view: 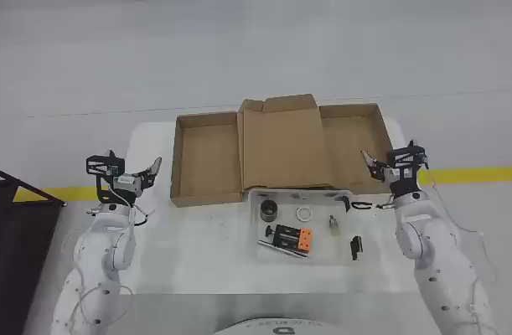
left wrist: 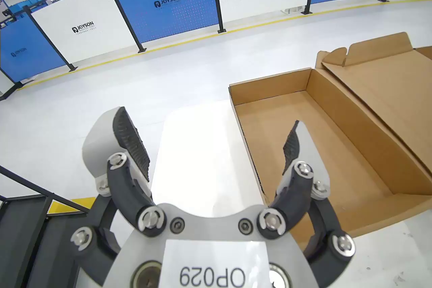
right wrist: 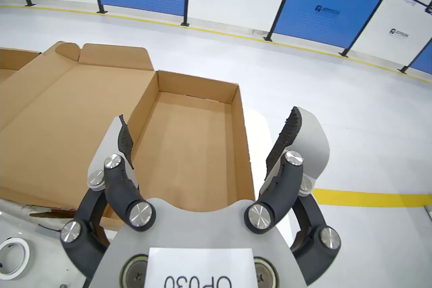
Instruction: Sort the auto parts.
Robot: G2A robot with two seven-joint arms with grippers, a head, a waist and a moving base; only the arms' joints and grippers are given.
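Left of the cardboard box (view: pixel 205 159), the left gripper (view: pixel 130 167) hovers, jaws spread and empty. The auto parts (view: pixel 289 237) lie in a clear tray (view: pixel 327 248) just before the box's middle. The right gripper (view: pixel 391 159) hovers at the box's right edge, jaws spread too.

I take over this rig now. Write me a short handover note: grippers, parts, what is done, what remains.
Left gripper: open, empty, beside the left compartment of the cardboard box.
Right gripper: open, empty, at the outer edge of the right compartment.
Parts: black cylinder, white ring, orange-and-black part, small metal piece, all in the white tray.
Done: no part in the box yet.
Left: sort every part.
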